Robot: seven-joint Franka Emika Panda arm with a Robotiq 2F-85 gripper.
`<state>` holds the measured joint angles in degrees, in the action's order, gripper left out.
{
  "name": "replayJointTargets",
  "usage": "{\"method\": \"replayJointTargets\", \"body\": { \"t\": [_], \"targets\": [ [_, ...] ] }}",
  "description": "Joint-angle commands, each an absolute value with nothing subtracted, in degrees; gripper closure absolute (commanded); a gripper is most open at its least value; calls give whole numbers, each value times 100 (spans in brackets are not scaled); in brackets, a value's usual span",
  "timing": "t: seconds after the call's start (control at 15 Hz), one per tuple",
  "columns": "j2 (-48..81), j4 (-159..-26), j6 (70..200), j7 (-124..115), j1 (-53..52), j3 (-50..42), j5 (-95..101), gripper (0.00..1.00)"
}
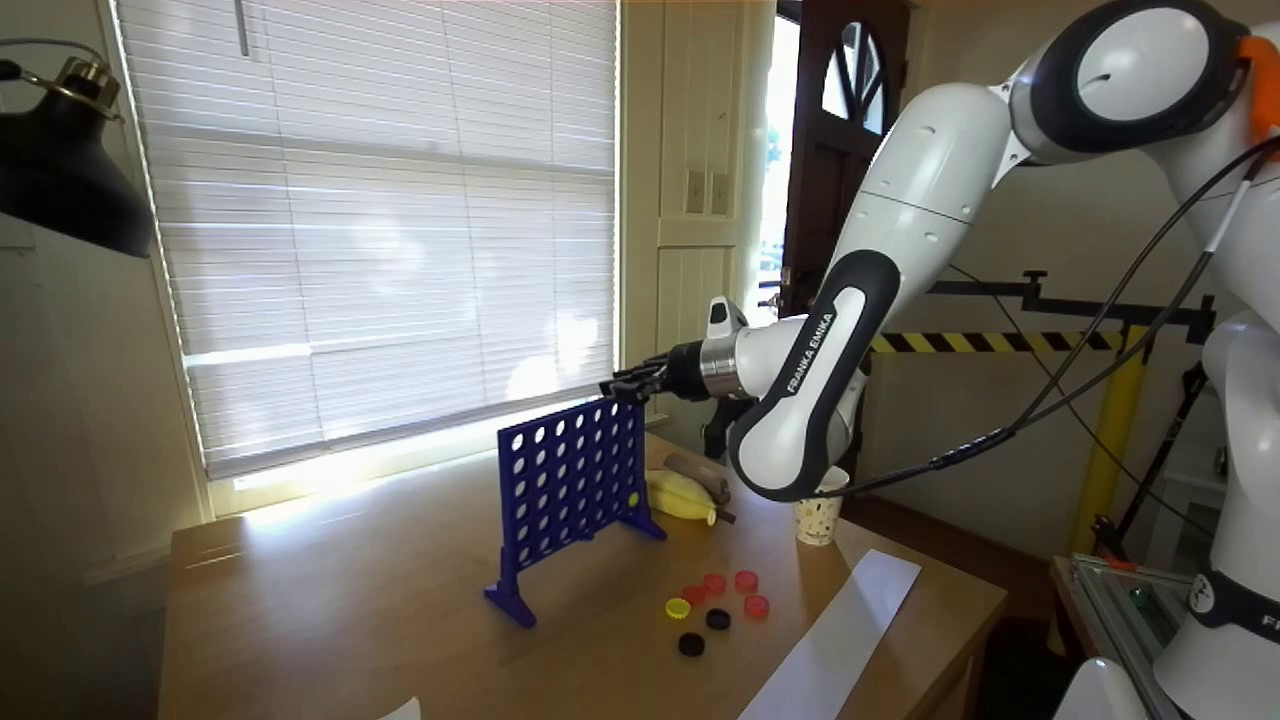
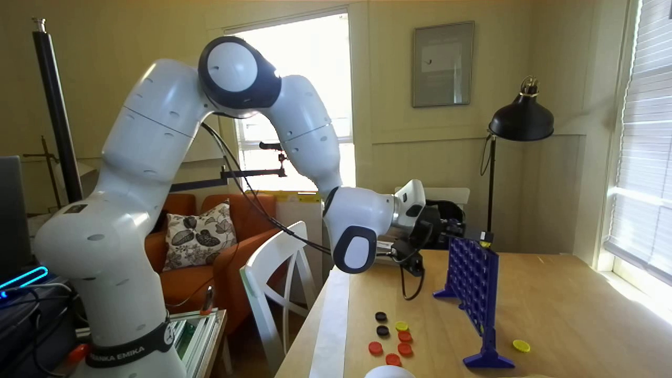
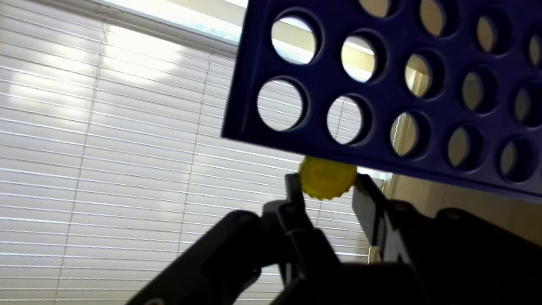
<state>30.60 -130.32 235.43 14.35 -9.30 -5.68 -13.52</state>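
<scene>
My gripper (image 3: 327, 188) is shut on a yellow disc with a ridged rim (image 3: 327, 178), one finger on each side. In the wrist view the disc overlaps the top edge of a blue upright rack with rows of round holes (image 3: 377, 80). Part of the disc is hidden by that edge; I cannot tell whether it sits in the slot. In the exterior views the gripper (image 1: 622, 388) is at the top of the rack (image 1: 575, 480), near one end. The disc also shows at the rack's top (image 2: 485, 244), and the rack stands on the table (image 2: 472, 283).
Several red discs (image 1: 746, 581), a yellow disc (image 1: 678, 608) and two black discs (image 1: 718, 620) lie on the table (image 1: 330, 600). Another yellow disc (image 2: 521, 345) lies beyond the rack. A paper cup (image 1: 818, 520), yellow object (image 1: 680, 495), white strip (image 1: 840, 640) and lamp (image 2: 521, 118) are nearby.
</scene>
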Motion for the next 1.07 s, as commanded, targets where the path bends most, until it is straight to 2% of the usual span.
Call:
{"method": "replayJointTargets", "body": {
  "t": [0.0,0.07,0.13,0.27,0.4,0.67,0.73,1.0],
  "targets": [
    [3152,-12878,23444,1561,-923,-533,-1432,90],
    [3142,-12885,23436,1564,-926,-534,-1440,73],
    [3138,-12889,23434,1571,-929,-535,-1443,43],
    [3137,-12895,23428,1572,-935,-535,-1452,35],
    [3133,-12902,23417,1580,-945,-538,-1467,20],
    [3128,-12910,23424,1589,-961,-535,-1482,8],
    [3126,-12909,23423,1593,-964,-534,-1482,2],
    [3090,-12938,23465,1591,-986,-522,-1478,0]
  ]
}}
